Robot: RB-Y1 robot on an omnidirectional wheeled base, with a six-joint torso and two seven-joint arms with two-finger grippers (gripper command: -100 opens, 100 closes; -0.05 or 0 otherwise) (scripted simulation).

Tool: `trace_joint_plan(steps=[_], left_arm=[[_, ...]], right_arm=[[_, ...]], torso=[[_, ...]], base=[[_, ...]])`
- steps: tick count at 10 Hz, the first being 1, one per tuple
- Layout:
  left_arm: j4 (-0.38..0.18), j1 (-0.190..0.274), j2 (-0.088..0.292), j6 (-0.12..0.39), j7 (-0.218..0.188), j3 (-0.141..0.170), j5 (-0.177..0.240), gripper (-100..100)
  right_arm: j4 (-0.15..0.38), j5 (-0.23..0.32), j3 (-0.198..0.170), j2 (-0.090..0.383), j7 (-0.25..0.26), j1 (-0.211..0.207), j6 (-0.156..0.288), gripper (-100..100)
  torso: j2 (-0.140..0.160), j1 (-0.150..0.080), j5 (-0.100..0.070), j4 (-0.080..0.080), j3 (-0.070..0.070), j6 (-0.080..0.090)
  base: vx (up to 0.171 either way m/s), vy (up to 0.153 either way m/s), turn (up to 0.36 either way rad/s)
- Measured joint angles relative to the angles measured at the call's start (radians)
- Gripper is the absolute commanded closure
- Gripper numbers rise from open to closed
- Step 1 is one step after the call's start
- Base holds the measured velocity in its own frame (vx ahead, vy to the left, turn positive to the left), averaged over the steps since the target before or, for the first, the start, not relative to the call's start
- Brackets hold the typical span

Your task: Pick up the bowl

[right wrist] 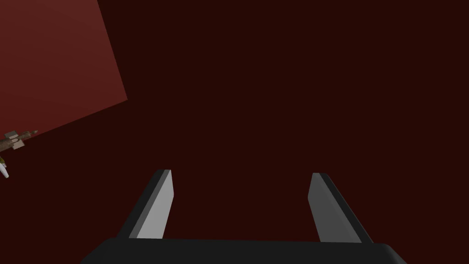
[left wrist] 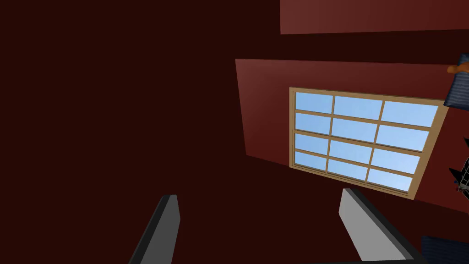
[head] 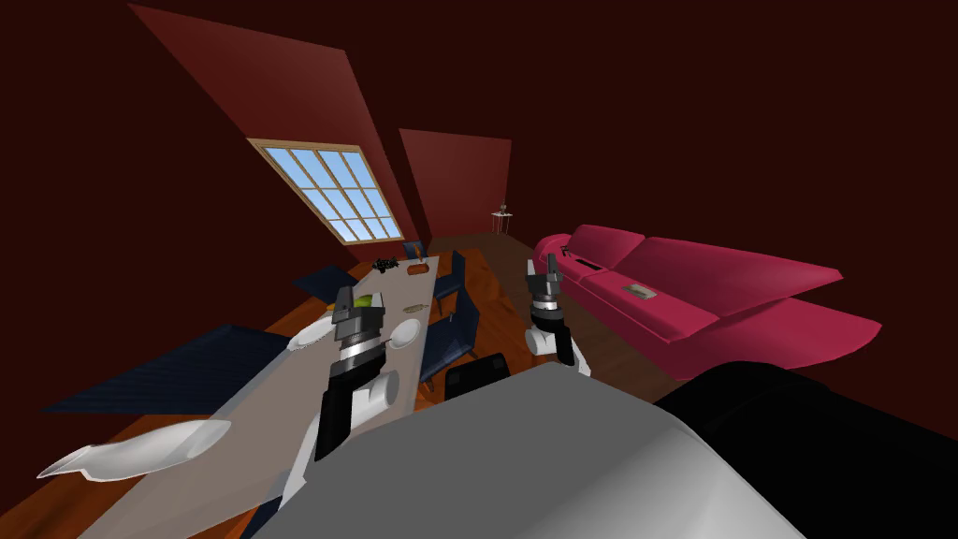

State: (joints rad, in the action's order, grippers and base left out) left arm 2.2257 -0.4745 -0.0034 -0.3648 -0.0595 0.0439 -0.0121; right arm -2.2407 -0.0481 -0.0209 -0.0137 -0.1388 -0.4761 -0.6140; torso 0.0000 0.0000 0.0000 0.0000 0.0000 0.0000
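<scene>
**1. table**: long and pale, on the robot's left, its length running away from the robot. Several dishes stand on it.

**2. bowl**: taken to be the white round dish at the table's long edge nearer the sofa, roughly midway along. This is a judgement. A second white dish sits toward the opposite long edge, and a green item lies just beyond the arm. The bowl is round, so no long axis governs the grasp.

**3. left gripper**: raised over the table between the 2 white dishes. Its fingers are spread wide with nothing between them.

**4. right gripper**: held off the table, over the floor between table and sofa. Its fingers are also wide apart and empty.

**5. Governing relation:** the bowl lies just beside and below the left gripper, on its sofa side, while those jaws point up and away from the table top. The left arm is plainly the nearer. The next move probably calls for tipping that wrist downward and shifting toward the sofa-side edge, so that 1 finger drops inside the rim.
</scene>
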Motion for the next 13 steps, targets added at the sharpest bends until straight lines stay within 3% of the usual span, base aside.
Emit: trace_joint_plan(steps=[5, 11, 13], left_arm=[[-0.061, 0.048, 0.101, 0.037, -0.005, 0.02, 0.034, -100], [-0.217, 0.165, 0.187, 0.136, -0.009, 0.056, 0.115, -100], [-0.279, 0.204, 0.2, 0.174, -0.008, 0.065, 0.146, -100]], right_arm=[[0.0, 0.0, 0.0, 0.0, 0.0, 0.0, 0.0, 0], [0.0, 0.0, 0.0, 0.0, 0.0, 0.0, 0.0, 0], [0.0, 0.0, 0.0, 0.0, 0.0, 0.0, 0.0, 0]], torso=[[0.007, 0.0, 0.0, 0.002, 0.004, 0.0], [0.008, -0.001, 0.0, 0.002, 0.005, 0.0], [0.009, -0.002, 0.0, 0.002, 0.005, 0.0]], base=[[-0.096, -0.006, -0.075], [-0.123, -0.015, -0.127], [-0.123, -0.031, -0.165]])
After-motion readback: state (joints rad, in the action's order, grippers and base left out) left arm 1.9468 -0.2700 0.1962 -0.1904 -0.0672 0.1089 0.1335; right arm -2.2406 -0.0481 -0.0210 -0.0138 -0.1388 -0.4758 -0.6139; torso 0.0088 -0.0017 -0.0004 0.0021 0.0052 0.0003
